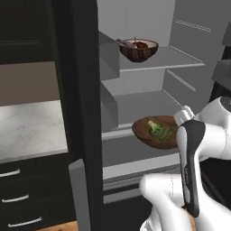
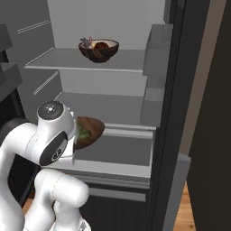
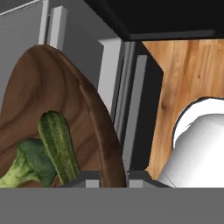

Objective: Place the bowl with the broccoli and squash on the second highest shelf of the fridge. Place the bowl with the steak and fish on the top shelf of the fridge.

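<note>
The fridge (image 1: 85, 90) stands open. A dark wooden bowl with steak and fish (image 1: 137, 49) (image 2: 99, 49) rests on the top shelf (image 1: 178, 56) (image 2: 54, 58). The bowl with the broccoli and squash (image 1: 151, 135) (image 2: 92, 128) (image 3: 52, 87) hangs tilted at the front edge of the second highest shelf (image 1: 135, 103) (image 2: 113, 106). Whether it touches the shelf I cannot tell. My gripper (image 3: 113, 179) is shut on this bowl's rim, with the broccoli (image 3: 22, 164) and the squash (image 3: 59, 144) inside. In the left base view the hand (image 1: 184, 116) sits at the bowl's right side.
Grey door bins (image 1: 108, 58) (image 2: 155, 45) flank the fridge opening on the door side. A marble counter (image 1: 27, 126) with dark drawers (image 1: 18, 198) lies to the left of the fridge. Wooden floor (image 3: 188, 78) is below.
</note>
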Robot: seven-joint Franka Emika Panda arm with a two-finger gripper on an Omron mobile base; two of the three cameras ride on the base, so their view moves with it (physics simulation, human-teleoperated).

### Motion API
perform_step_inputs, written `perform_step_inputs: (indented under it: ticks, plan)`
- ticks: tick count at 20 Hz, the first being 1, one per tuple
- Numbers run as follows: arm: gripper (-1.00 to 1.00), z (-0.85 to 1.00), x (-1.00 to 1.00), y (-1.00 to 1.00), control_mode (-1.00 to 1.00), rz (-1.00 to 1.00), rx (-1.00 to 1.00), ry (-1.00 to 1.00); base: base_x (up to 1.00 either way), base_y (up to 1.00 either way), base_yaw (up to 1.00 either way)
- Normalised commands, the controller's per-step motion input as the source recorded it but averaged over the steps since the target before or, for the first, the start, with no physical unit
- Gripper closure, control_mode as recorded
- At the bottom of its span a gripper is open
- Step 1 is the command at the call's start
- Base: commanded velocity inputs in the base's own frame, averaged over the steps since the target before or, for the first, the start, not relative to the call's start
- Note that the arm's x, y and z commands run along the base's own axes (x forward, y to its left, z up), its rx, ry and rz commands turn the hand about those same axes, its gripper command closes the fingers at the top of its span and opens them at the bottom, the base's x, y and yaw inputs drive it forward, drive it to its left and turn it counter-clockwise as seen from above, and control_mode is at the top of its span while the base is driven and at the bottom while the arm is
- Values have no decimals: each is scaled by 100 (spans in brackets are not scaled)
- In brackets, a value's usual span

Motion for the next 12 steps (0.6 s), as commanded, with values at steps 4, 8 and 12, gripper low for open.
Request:
perform_step_inputs:
  ticks: [4, 8, 12]
  plan:
    - [100, 0, 100, 0, -100, 9, 0, -17, 0, 0, 0]
    - [100, 0, 100, -1, -100, 4, 0, -14, 0, 0, 0]
    - [100, -12, 100, 7, -100, 0, 0, -13, 0, 0, 0]
